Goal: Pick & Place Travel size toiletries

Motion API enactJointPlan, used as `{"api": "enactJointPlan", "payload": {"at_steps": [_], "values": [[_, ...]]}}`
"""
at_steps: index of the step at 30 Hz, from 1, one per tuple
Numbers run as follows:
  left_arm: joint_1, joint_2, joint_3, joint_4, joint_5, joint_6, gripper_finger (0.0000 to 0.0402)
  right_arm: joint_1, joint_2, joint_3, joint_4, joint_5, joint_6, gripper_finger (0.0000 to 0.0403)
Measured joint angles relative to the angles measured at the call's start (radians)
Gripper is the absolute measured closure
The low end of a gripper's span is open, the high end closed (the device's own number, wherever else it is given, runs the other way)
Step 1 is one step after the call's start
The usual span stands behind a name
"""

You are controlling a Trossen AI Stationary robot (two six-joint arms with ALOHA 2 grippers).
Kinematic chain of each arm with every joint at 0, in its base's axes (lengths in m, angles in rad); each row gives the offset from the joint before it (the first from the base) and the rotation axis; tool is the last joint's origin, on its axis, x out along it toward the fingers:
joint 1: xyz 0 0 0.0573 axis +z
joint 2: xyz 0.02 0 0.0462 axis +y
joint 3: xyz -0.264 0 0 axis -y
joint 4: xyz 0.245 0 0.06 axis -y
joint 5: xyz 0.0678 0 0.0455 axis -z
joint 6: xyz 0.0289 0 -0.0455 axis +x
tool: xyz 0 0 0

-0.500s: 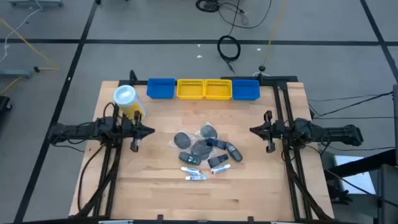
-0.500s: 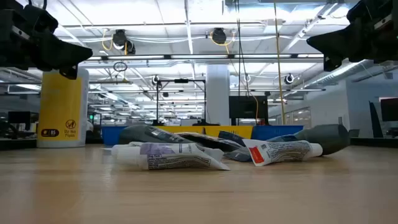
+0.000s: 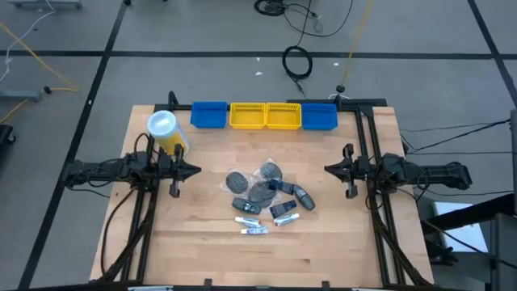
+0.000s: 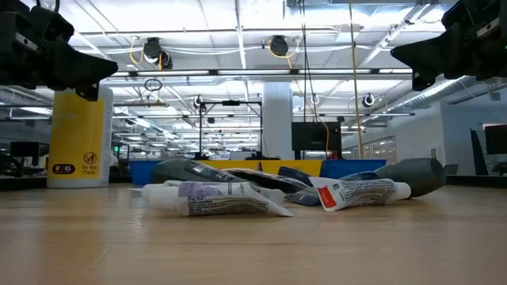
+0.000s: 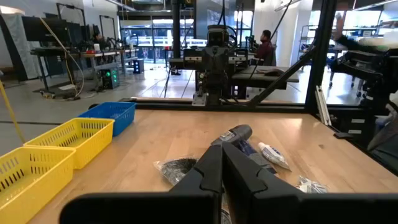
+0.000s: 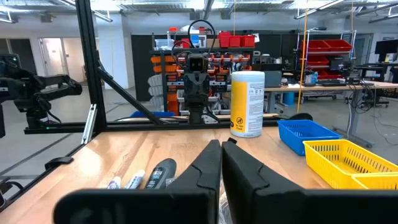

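The travel size toiletries (image 3: pixel 265 196) lie in a loose pile at the table's middle: grey discs in clear wrap (image 3: pixel 271 171), small dark bottles (image 3: pixel 302 196) and thin white tubes (image 3: pixel 254 229). In the low view the tubes (image 4: pixel 214 199) lie flat on the wood. My left gripper (image 3: pixel 196 170) hovers shut over the table's left side, pointing at the pile. My right gripper (image 3: pixel 328 169) hovers shut over the right side, also pointing at the pile. Both are empty and stand well above the table.
A row of bins stands along the far edge: blue (image 3: pixel 209 115), two yellow (image 3: pixel 265 116), blue (image 3: pixel 320 116). A large yellow canister with a white lid (image 3: pixel 166 132) stands at the far left, close to my left arm. Bare wood lies in front of the pile.
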Motion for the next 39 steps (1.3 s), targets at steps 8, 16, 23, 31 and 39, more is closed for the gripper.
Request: {"api": "enactJointPlan", "payload": {"at_steps": [8, 16, 23, 31, 39], "values": [[0.0, 0.0, 0.0, 0.0, 0.0, 0.0, 0.0391, 0.0, 0.0, 0.0, 0.0, 0.0, 0.0, 0.0394], [0.0, 0.0, 0.0, 0.0, 0.0, 0.0, 0.0392, 0.0, -0.001, 0.001, 0.332, -0.049, 0.773, 0.0394], [0.0, 0.0, 0.0, 0.0, 0.0, 0.0, 0.0392, 0.0, -0.001, 0.001, 0.49, -0.052, 0.941, 0.0394], [0.0, 0.0, 0.0, 0.0, 0.0, 0.0, 0.0392, 0.0, -0.001, 0.001, 0.472, -0.052, 0.935, 0.0394], [0.0, 0.0, 0.0, 0.0, 0.0, 0.0, 0.0391, 0.0, -0.001, 0.001, 0.463, -0.052, 0.935, 0.0394]]}}
